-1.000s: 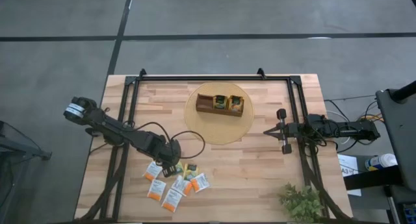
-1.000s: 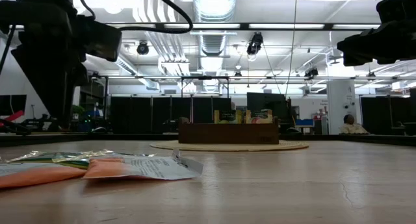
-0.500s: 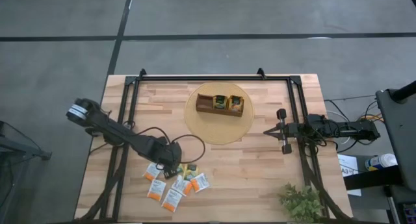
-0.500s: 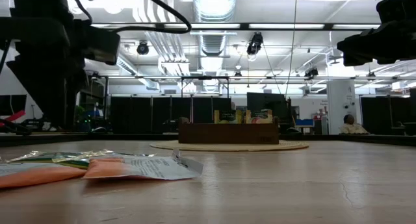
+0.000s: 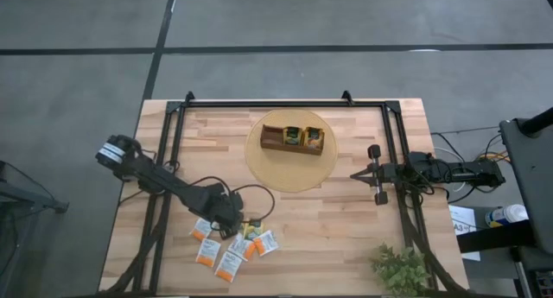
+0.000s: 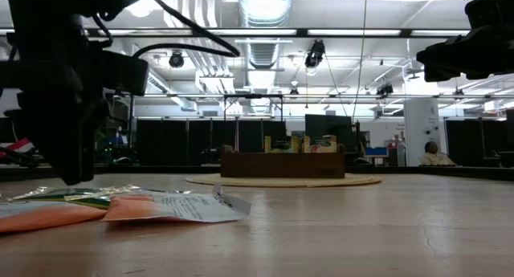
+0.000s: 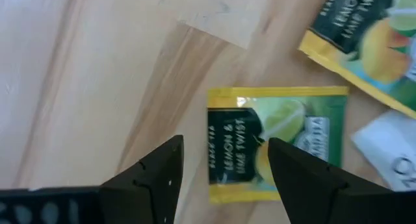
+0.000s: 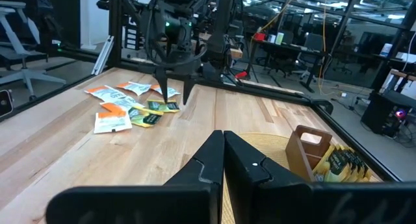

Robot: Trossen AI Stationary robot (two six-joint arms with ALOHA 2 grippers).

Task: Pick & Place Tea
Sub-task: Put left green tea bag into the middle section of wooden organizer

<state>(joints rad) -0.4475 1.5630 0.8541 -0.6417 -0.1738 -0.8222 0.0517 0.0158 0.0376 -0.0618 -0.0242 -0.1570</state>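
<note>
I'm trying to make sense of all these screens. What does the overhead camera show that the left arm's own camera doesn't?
Only the overhead view shows the whole table, the wooden tray on its round mat, the potted plant, and the right claw, shut and waiting off to the side.

Only the left wrist view shows the print on one green tea packet, "Lemon & Lime Twist", lying flat between the open left claw fingers.

Both show the left claw above the loose tea packets on the wood.
</note>
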